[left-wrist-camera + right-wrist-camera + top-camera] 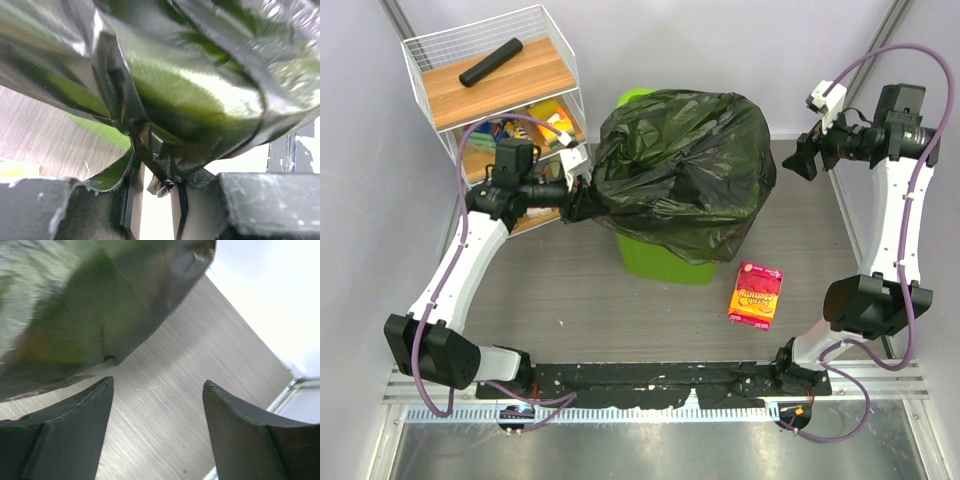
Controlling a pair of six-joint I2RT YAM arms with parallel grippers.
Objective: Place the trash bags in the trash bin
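Sitting on top of the trash bin, the trash bag touches the left gripper only.
In the top view the bag is in the middle of the frame, draped over the bin's mouth, and it spreads wider from left to right than the bin does. The left gripper is at the bag's left edge, so the bag lies to its right in the frame. In the left wrist view a fold of bag sits between its fingers, which are a little apart; I cannot tell if they pinch it. The right gripper is at the upper right, apart from the bag, jaws wide with nothing in them. The left arm is nearer. I count one bag, one bin, two grippers, one black roll and one red sponge packet.
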